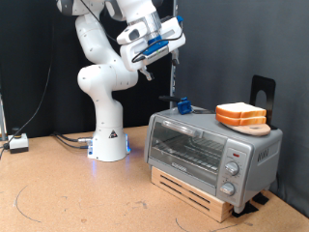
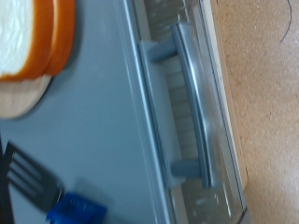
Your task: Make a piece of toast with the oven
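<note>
Gripper (image 1: 175, 46) hangs high above the oven (image 1: 212, 145), holding nothing; its fingers are spread wide. Oven door is closed. Bread slices (image 1: 241, 114) sit stacked on a wooden board (image 1: 247, 127) on the oven's top. Best approach, I judge: descend centred over the handle (image 2: 192, 98), fingers straddling its bar.

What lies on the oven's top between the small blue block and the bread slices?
A black spatula separates blue block from bread slices, in wrist view.
</note>
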Tool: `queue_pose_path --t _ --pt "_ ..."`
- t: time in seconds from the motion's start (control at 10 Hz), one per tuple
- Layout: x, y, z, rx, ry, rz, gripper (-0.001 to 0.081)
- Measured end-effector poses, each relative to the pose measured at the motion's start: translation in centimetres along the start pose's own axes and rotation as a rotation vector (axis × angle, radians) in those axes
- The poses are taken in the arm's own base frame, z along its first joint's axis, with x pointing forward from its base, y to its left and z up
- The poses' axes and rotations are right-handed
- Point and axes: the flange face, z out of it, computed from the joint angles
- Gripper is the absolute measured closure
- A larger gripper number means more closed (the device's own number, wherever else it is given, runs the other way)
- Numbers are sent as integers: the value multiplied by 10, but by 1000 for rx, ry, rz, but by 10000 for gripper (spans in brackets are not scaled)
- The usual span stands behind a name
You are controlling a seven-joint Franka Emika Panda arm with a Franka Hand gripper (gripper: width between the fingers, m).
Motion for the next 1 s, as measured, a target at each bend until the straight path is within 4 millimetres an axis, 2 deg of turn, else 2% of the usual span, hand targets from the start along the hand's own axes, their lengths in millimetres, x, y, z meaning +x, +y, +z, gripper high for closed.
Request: queue_pose_path --t 0.5,0.8,1.0 --pt "5 14 46 -58 -31 56 -3" --pt "5 17 53 -76 -49 59 -3" --pt "-2 22 62 -66 -82 -31 -3"
